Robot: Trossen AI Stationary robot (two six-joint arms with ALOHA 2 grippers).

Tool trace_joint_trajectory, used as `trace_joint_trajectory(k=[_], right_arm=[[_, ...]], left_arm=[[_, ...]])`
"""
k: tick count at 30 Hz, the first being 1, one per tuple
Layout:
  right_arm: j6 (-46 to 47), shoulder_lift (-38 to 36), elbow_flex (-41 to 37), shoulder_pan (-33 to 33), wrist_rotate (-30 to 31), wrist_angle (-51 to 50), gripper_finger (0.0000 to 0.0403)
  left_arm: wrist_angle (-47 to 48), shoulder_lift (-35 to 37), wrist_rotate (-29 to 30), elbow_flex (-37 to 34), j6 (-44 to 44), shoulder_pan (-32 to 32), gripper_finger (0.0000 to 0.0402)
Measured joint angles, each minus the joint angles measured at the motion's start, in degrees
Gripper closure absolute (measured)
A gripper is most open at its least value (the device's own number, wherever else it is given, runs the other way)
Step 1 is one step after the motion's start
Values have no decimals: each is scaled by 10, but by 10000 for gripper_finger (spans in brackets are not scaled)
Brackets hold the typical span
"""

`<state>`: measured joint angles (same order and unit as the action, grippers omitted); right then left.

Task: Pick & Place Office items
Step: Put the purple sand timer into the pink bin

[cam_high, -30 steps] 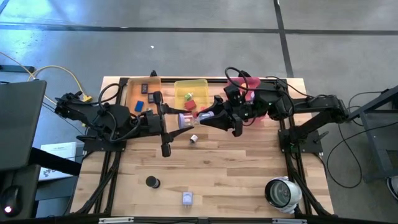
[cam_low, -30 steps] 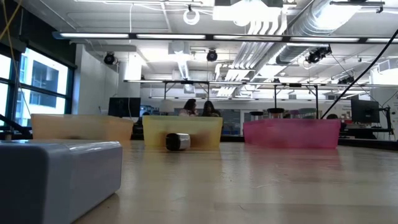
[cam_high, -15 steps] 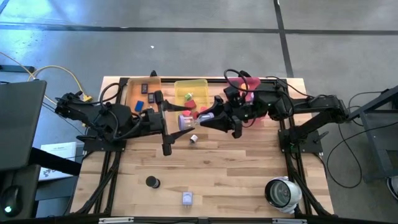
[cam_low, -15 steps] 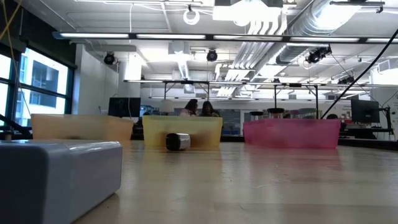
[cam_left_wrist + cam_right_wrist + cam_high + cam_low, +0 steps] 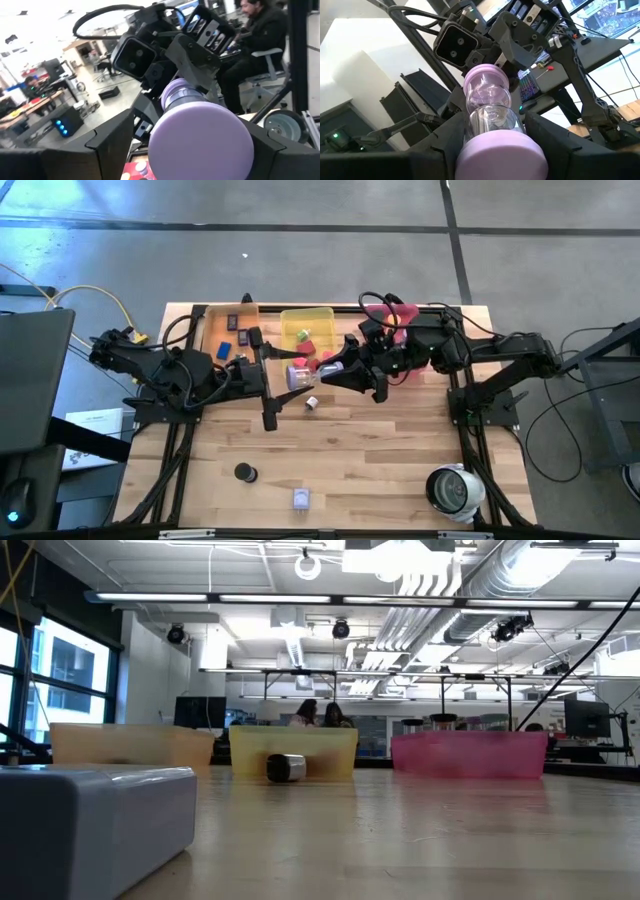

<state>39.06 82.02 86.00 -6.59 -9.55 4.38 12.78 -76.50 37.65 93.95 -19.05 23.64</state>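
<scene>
the right pincer (image 5: 318,370) is pinching a lavender-capped hourglass (image 5: 298,373) above the desk (image 5: 380,450). the left pincer (image 5: 275,370) is standing spread around its other end.

Both arms reach in toward the table's middle, near the back edge, wrists roughly level and pointing at each other. Left gripper (image 5: 285,376): fingers spread apart, one on each side of the near end of a purple-capped hourglass (image 5: 297,372), with gaps visible in the left wrist view. Right gripper (image 5: 322,368): fingers closed against the hourglass's other end, gripping it above the table. The two grippers nearly meet.
</scene>
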Motion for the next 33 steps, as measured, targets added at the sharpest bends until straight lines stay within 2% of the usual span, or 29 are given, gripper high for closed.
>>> trace_joint_trajectory(k=[6, 15, 19, 26, 30, 33], right_arm=[[0, 0, 0, 8, -16, -5, 226], [1, 0, 0, 14, -14, -30, 226], [-15, -6, -1, 26, 8, -133, 226], [-58, -66, 0, 58, 94, -353, 226], [-61, -109, 0, 88, 149, -468, 226], [-59, -134, 0, 124, 189, -564, 226]], left_arm=[[-10, -2, -11, 0, -6, 9, 115], [-14, -6, 4, 0, -1, 21, 37], [-17, -5, 34, 0, 16, 32, 26], [-9, -4, 31, 0, 72, 49, 25], [-7, -4, 7, 0, 117, 49, 25], [3, -4, -42, 0, 160, 37, 25]])
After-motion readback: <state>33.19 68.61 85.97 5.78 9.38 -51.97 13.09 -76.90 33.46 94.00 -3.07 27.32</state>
